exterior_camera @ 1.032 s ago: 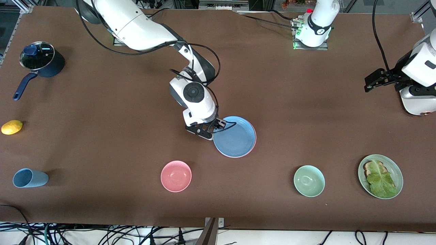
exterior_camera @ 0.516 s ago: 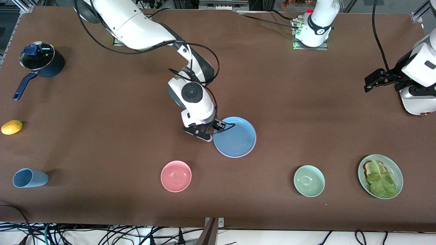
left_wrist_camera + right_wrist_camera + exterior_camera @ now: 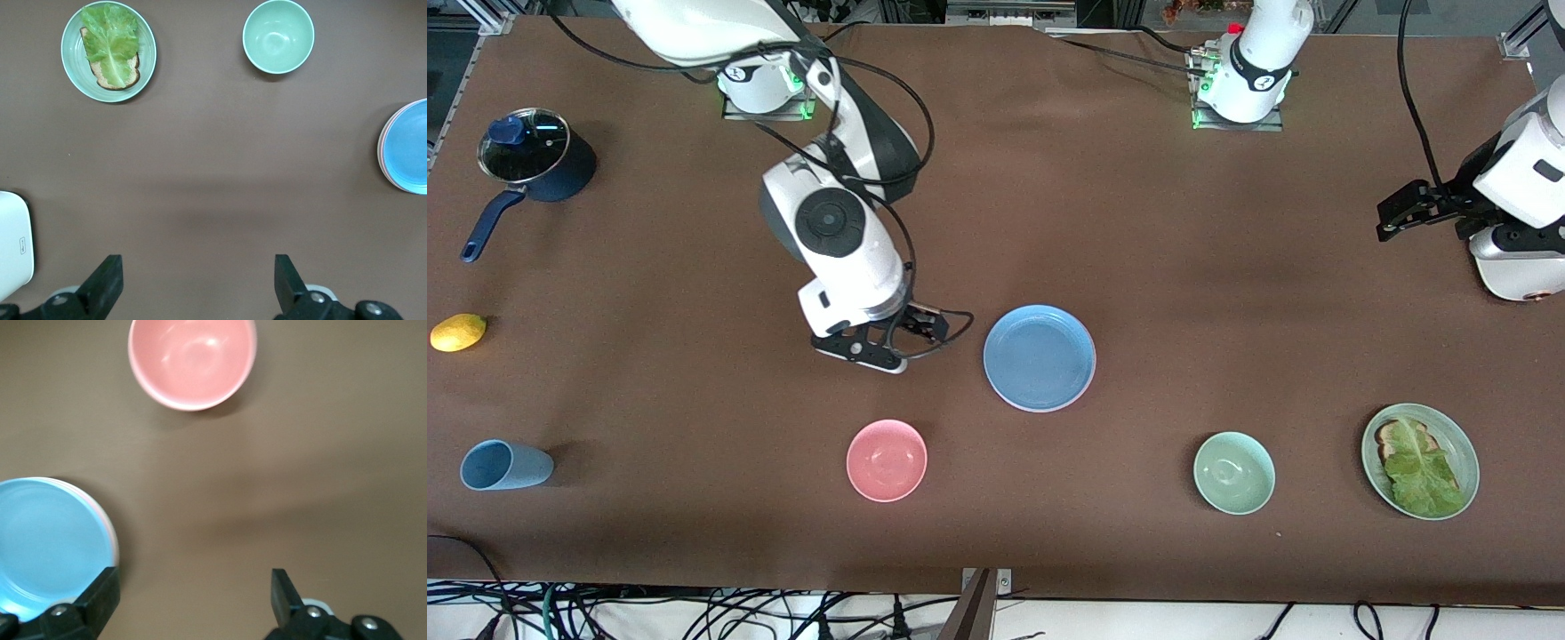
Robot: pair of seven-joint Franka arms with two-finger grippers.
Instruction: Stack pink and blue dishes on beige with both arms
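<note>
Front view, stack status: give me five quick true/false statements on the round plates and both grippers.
1. The flat round blue plate lies on top of the stack. True.
2. The right gripper is shut on the blue plate's rim. False: it is open, over bare table beside the stack, toward the right arm's end.
3. A pink rim shows under the blue plate. True.
4. The left gripper hovers over the stack. False: it waits open at the left arm's end of the table.
5. The deep pink bowl sits on the stack. False: it stands apart on the table, nearer the front camera.
</note>
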